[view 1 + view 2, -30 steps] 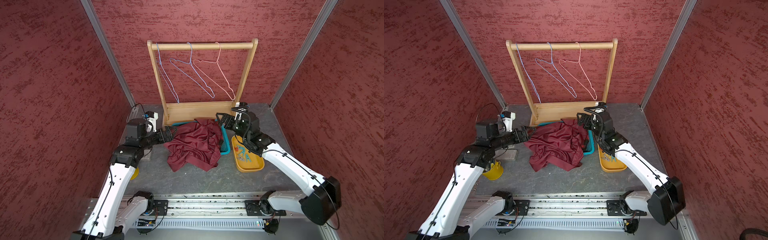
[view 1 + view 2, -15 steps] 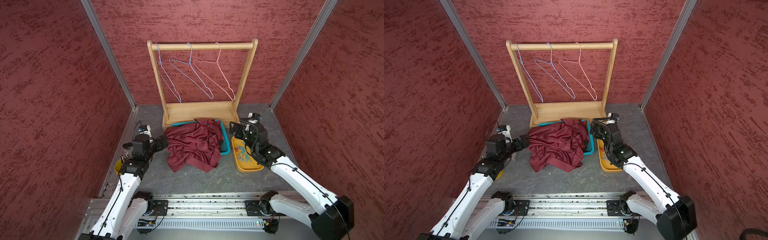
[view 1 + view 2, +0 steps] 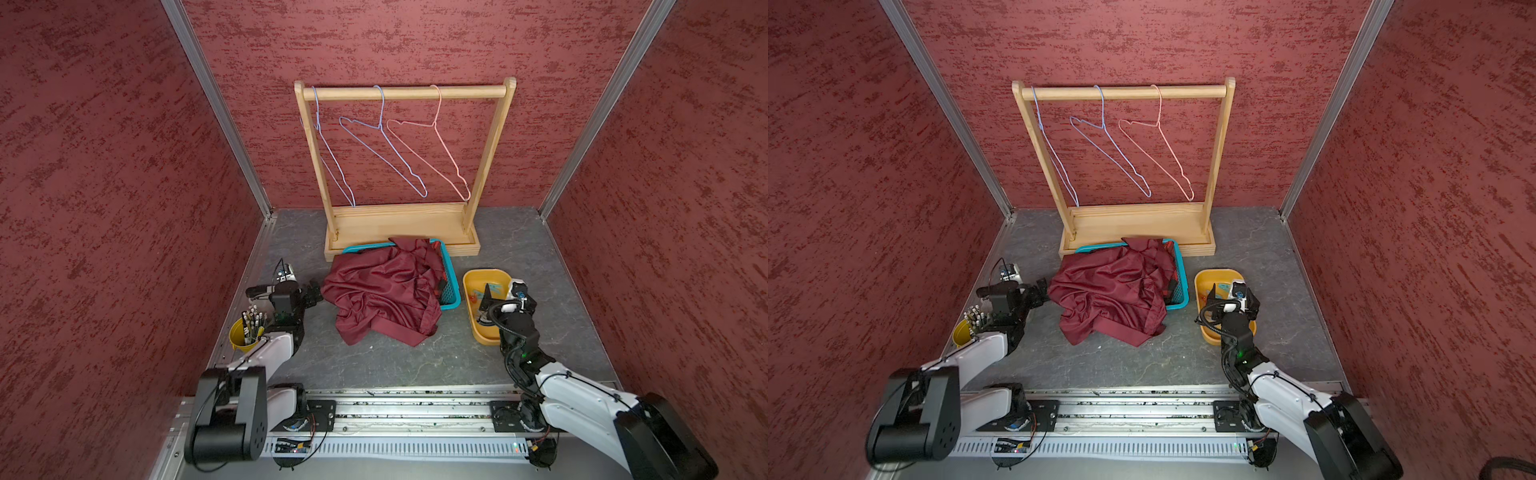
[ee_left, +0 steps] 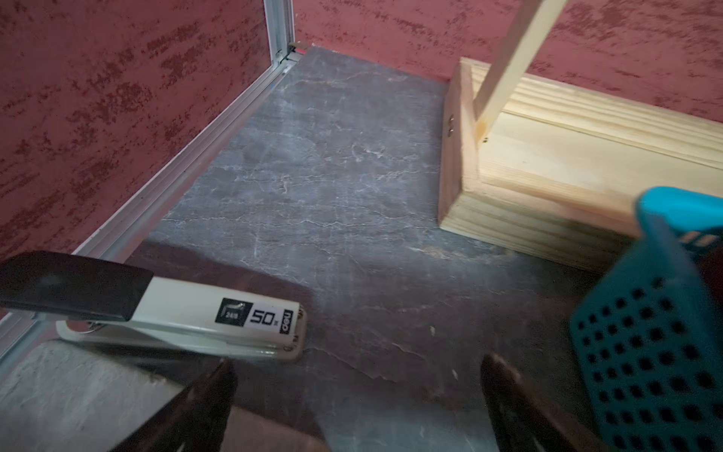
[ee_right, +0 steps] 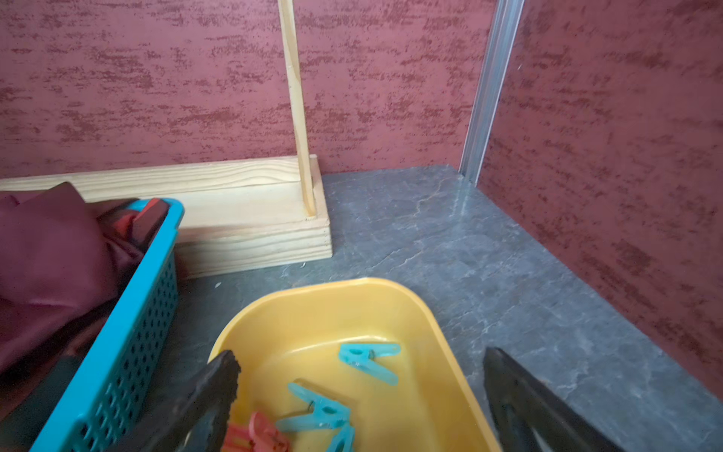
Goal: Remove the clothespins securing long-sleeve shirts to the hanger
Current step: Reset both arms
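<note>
— What changed in the last second?

— Both arms have drawn back toward the rail. The left gripper (image 4: 358,368) was reaching at the edge of the maroon shirt (image 3: 374,291). It now sits low just beside that heap, jaws spread wide and holding nothing, with a stapler (image 4: 219,317) close on its wall side. The right gripper (image 5: 362,358) has pulled away from the far corner of the teal basket (image 3: 452,291). It now hangs over the yellow tray (image 5: 313,291), jaws likewise wide apart and empty.

— And the clothespins?

— The clothespins (image 5: 367,362), several teal and one red, lie loose in the yellow tray. They are just below the right gripper's parted fingers and untouched by them. The left gripper is well apart from them, on the other side of the shirt.

— The shirts?

— The maroon shirt spills out of the teal basket onto the grey table (image 3: 374,365). A scrap of red-and-black cloth (image 5: 135,223) shows inside the basket beneath it. Behind, three wire hangers (image 3: 382,141) hang bare on the wooden rack (image 3: 405,92).
</note>
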Robot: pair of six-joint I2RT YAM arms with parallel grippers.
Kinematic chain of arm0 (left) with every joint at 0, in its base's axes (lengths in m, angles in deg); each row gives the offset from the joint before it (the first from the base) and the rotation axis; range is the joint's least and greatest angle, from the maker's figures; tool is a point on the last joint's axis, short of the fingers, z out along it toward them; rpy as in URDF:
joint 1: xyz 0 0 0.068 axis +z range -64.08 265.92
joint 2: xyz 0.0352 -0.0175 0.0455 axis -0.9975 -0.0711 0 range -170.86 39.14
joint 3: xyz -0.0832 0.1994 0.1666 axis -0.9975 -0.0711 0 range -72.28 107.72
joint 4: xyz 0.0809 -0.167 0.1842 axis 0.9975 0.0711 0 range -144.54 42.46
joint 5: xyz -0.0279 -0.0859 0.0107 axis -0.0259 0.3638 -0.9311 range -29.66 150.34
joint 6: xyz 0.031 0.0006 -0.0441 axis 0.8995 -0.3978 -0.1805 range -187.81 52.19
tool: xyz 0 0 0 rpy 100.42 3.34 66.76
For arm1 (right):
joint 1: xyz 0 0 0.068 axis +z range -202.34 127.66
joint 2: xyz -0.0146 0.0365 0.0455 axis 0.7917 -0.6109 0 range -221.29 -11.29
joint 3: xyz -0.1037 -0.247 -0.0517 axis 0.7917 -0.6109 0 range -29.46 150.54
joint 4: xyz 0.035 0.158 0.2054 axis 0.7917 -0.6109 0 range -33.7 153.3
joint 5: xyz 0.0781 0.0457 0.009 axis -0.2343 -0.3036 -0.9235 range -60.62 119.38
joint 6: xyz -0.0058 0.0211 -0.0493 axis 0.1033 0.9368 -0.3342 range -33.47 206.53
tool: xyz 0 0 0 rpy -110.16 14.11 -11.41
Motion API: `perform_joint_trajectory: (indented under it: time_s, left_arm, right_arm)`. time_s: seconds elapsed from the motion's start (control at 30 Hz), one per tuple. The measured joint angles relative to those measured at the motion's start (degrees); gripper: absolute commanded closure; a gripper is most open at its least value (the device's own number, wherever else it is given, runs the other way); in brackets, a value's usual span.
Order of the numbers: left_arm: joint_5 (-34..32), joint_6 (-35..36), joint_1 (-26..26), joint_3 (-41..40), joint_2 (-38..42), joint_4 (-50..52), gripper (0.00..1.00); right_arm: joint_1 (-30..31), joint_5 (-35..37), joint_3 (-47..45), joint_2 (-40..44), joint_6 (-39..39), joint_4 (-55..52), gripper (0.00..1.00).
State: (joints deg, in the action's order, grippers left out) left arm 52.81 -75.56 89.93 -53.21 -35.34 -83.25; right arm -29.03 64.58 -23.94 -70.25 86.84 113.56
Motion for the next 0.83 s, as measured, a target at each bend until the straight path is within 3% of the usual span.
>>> perform_joint_trajectory:
  time_s: [0.2,0.5,0.67,0.83]
  left_arm:
    - [1.2,3.2,-1.9,0.5,-12.2,-16.3,0.0]
    - [1.1,5.1,-2.9,0.8,-13.4,-22.4,0.0]
    - [0.8,5.8,-3.7,0.8,-13.4,-22.8,0.0]
    - [0.7,6.1,-3.7,1.1,-13.4,-22.7,0.01]
  right_arm:
    - [-10.0,-2.8,0.4,-11.0,-1.4,14.6,0.01]
    - [-18.9,-13.4,0.3,-29.7,-1.8,31.5,0.01]
    - [-22.0,-22.2,2.6,-30.1,-1.6,30.0,0.01]
    - [-24.0,-25.2,5.2,-30.0,0.0,29.0,0.01]
